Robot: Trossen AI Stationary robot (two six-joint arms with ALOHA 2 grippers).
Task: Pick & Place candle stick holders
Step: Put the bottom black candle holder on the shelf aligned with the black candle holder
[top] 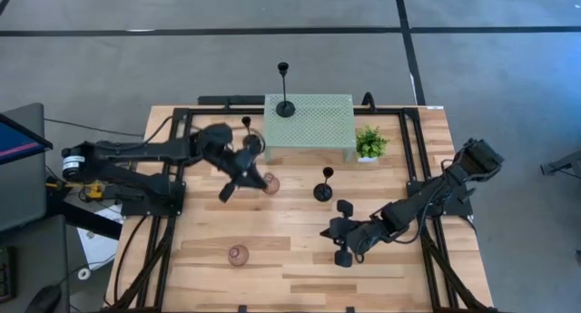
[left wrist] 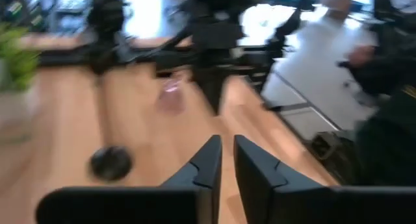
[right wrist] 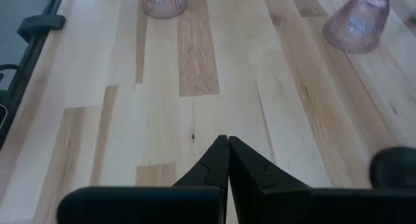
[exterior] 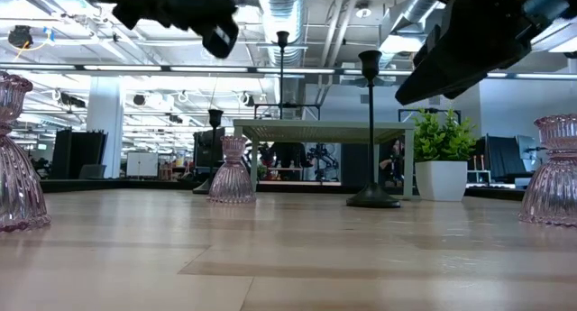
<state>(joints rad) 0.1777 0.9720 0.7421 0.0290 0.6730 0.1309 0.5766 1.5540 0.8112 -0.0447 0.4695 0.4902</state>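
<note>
One slim black candle stick holder stands by its round base on the pale green mesh stand. A second stands on the table left of the stand, and a third near the table's middle. One pink bulb-shaped holder stands just past my left gripper, and another stands near the front. A third pink holder shows only in the low and left wrist views. My left gripper is empty above the table, with a narrow slit between its fingers. My right gripper is shut and empty.
A small green potted plant stands at the mesh stand's right end. A black frame runs along the table's left and right sides. Bare wood lies ahead of my right gripper toward the left.
</note>
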